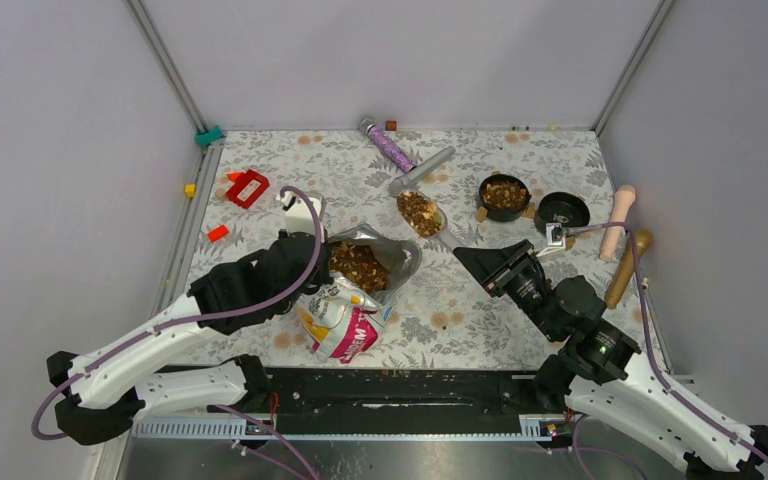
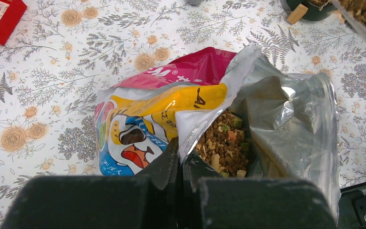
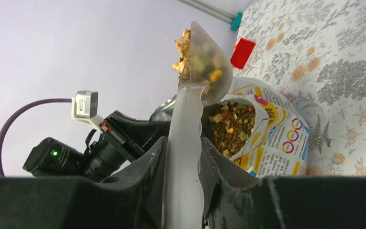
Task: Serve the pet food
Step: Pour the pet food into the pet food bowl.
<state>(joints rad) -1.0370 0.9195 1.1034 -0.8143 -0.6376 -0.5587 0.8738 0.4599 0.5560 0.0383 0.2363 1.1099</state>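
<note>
The glossy yellow-white-magenta bag [image 1: 345,318] lies open left of centre, its brown kibble [image 1: 358,266] showing inside the silver lining. My left gripper [image 1: 318,262] is shut on the bag's rim; in the left wrist view the gripper [image 2: 186,160] pinches the edge beside the kibble [image 2: 221,143]. My right gripper [image 1: 465,256] is shut on the handle of a clear scoop [image 1: 421,213] heaped with kibble, held above the mat right of the bag. The right wrist view shows the gripper [image 3: 183,148], the loaded scoop [image 3: 205,71] and the bag [image 3: 271,138] beyond.
Two round black bowls stand at the back right: one [image 1: 503,195] holds kibble, the other [image 1: 562,211] looks empty. A purple glitter tube [image 1: 388,147], a grey tube [image 1: 422,170], a red block [image 1: 248,187] and a wooden pestle and a pink pestle-like object lie around.
</note>
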